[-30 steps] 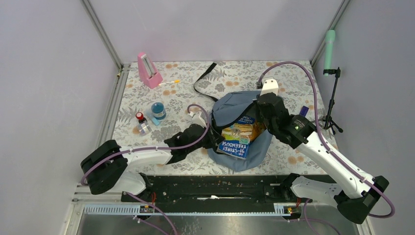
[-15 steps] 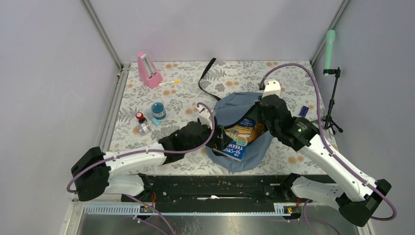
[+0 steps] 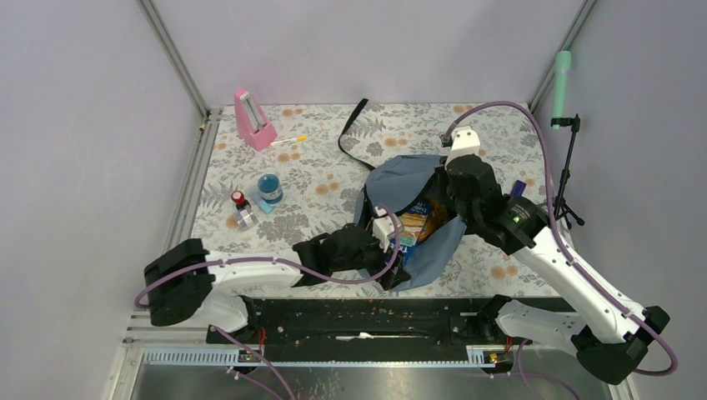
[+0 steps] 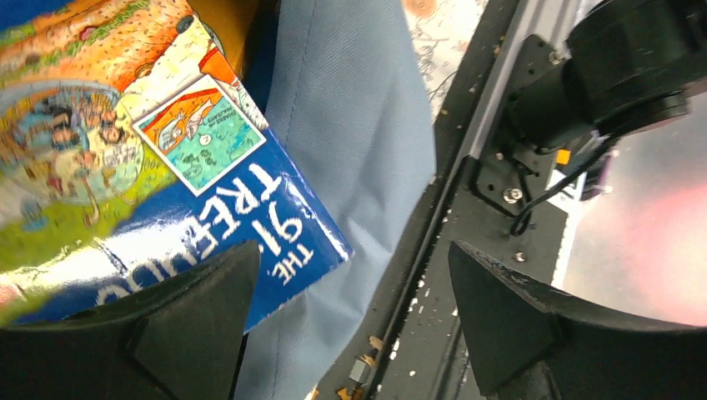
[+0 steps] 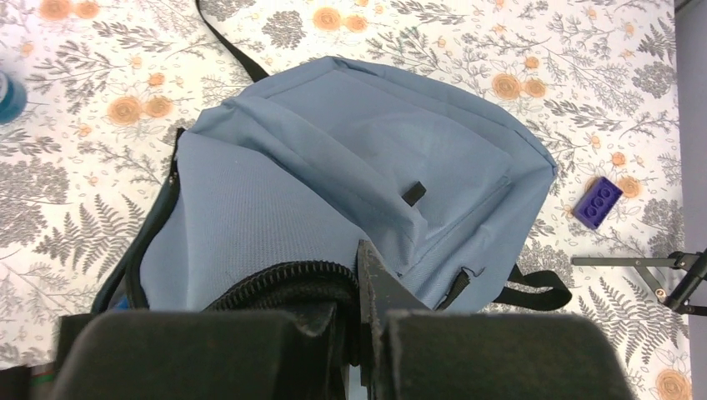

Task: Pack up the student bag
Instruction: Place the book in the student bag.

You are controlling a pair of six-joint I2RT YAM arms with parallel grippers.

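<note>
The student bag [image 3: 398,179] is a grey-blue backpack lying in the middle of the table with its main opening agape. A colourful book with a blue cover [image 3: 411,230] sits partly inside the opening. My left gripper [image 3: 398,268] hangs open over the bag's near edge. In the left wrist view its fingers [image 4: 192,312] stand wide apart, with the book's corner [image 4: 283,242] and the bag fabric [image 4: 358,125] beyond them and nothing held. My right gripper [image 3: 440,202] is shut on the bag's zipper edge [image 5: 275,279] and holds it up.
A pink wedge-shaped item [image 3: 253,119] and a pen [image 3: 288,141] lie at the back left. A blue jar [image 3: 269,187] and a small red-capped bottle [image 3: 241,202] stand left of the bag. A purple brick [image 3: 517,188] lies right of it, beside a tripod [image 3: 567,179].
My left gripper has opened, let go of the book, and drawn back toward the near edge. The book lies about where it was in the bag. The right gripper keeps its hold on the zipper edge.
</note>
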